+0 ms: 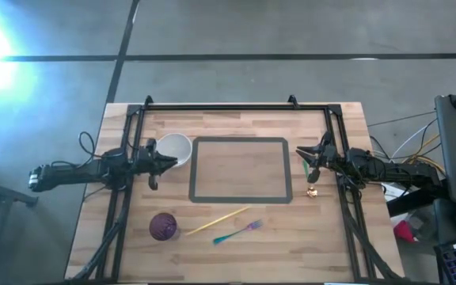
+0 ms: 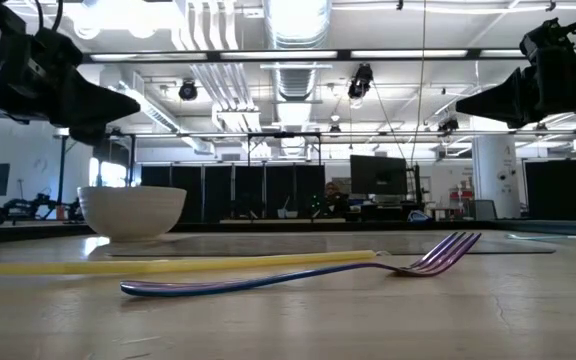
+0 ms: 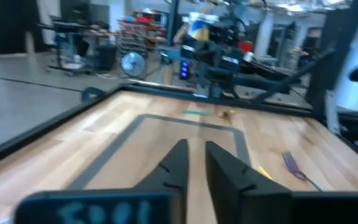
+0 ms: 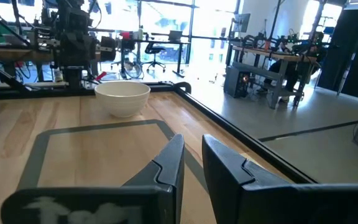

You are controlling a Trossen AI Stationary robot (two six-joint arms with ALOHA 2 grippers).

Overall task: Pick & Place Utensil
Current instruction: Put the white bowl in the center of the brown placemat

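my left fingers (image 3: 194, 163) show a narrow gap holding nothing, the fork (image 1: 237, 232) lies flat on the table (image 1: 323, 245) well off beside them, so i might skate off its thin handle.

Left arm (image 1: 93, 172): dark, slender, jointed, pale band at its outer end.
Right arm (image 1: 378, 168): dark, with looping cables.
Left gripper (image 3: 194, 168): two black wedge-shaped fingers, smeared blue marking on its base.
Right gripper (image 4: 191, 163): matching black fingers, whitish marking.
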